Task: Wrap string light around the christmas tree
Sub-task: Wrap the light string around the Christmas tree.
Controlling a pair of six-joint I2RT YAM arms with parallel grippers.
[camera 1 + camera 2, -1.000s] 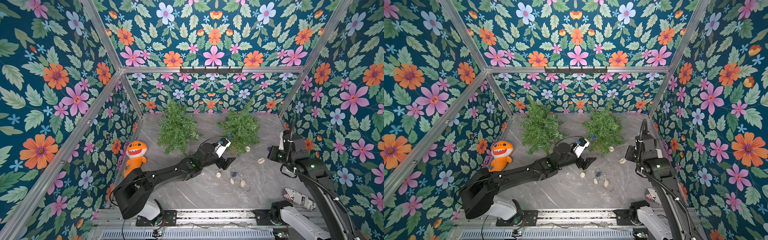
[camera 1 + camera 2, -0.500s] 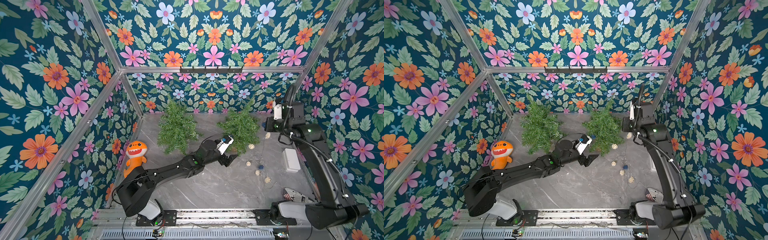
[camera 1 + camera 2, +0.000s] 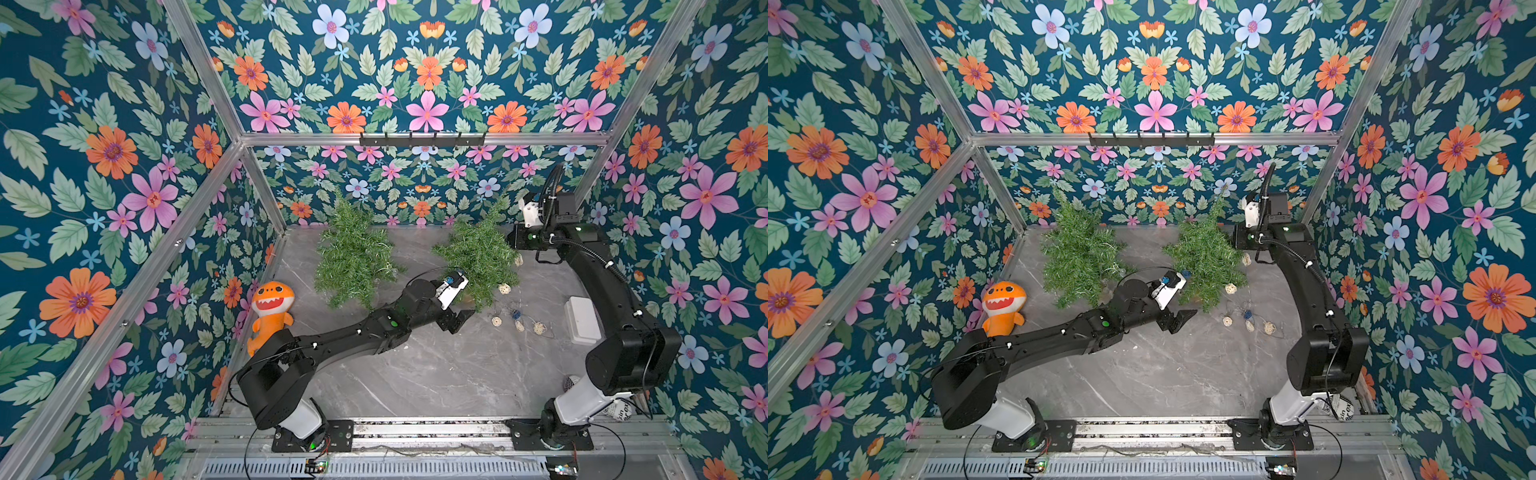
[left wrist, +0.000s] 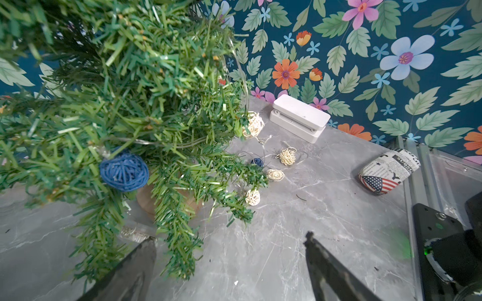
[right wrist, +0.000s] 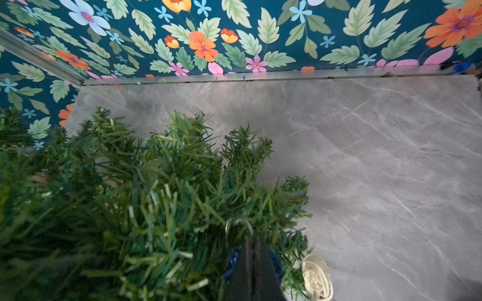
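Wicker-ball string light hangs partly through the right-hand christmas tree, the rest loose on the table by its base; wrapping seems midway. At the tree's far side the right gripper pinches the thin wire, fingers pressed together. Left gripper gapes wide at the lower branches, empty; next it probably must take the strand and carry it round the front

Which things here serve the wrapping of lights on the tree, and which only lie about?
Job: green Christmas tree carrying the lights; string light of cream and blue woven balls; white plastic box, probably its battery case.
Lying about: second green tree; orange shark plush toy; newspaper-print pouch.
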